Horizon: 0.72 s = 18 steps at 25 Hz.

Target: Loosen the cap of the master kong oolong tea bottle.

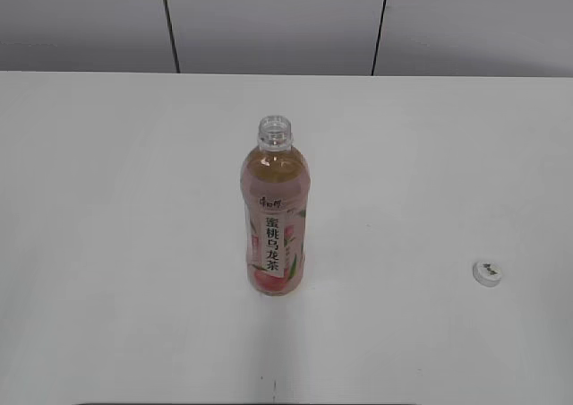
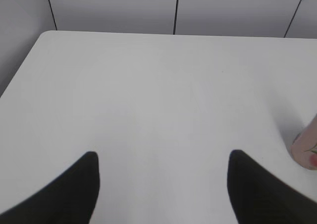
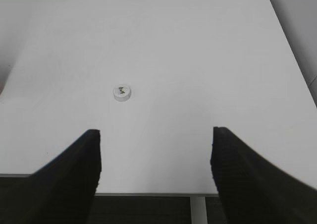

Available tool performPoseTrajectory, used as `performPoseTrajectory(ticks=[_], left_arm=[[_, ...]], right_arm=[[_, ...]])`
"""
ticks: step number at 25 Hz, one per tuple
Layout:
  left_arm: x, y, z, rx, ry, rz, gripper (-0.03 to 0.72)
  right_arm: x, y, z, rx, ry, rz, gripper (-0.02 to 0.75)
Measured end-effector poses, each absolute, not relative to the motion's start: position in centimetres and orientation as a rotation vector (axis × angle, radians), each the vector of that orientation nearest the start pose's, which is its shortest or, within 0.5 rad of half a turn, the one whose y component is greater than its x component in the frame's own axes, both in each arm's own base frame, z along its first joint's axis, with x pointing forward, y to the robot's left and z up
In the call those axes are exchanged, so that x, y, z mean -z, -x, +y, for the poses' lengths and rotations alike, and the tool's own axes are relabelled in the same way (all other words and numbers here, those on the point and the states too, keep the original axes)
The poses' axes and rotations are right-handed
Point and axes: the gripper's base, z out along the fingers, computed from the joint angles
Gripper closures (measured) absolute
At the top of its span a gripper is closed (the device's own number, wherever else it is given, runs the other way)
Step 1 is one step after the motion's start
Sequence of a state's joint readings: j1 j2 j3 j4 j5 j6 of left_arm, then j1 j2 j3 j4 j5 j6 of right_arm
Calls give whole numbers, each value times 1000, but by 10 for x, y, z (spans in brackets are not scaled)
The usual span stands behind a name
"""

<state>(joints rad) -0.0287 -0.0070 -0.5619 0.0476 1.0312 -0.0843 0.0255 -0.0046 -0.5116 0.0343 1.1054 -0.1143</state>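
- The master kong oolong tea bottle (image 1: pixel 275 217) stands upright near the middle of the white desk (image 1: pixel 107 244) in the exterior view, its neck open with no cap on it.
- Amber tea fills it almost to the shoulder; the pink peach label with its white strip of black characters faces the camera.
- The cap (image 1: pixel 487 273) lies flat on the desk, well apart from the bottle, at about 3 o'clock from its base, dark mark upward.
- In the right wrist view the cap (image 3: pixel 122 92) sits at about 11 o'clock from the right gripper (image 3: pixel 156 157), ahead of the fingertips and touching neither.
- The right gripper is spread wide and holds nothing.
- The left gripper (image 2: pixel 163 177) is also spread wide and empty over bare desk (image 2: pixel 148 95).
- The bottle's base (image 2: pixel 307 149) shows at the right edge of the left wrist view, at roughly 3 o'clock from that gripper and clear of it.
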Motion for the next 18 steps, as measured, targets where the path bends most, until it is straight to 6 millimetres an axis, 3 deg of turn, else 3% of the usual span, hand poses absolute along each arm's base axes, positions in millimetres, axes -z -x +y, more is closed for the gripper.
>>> performPoseTrajectory(ticks=[18], left_arm=[[-297, 13, 4, 19, 57, 1944, 219]], right_arm=[[-277, 9, 3, 13, 147, 2067, 214]])
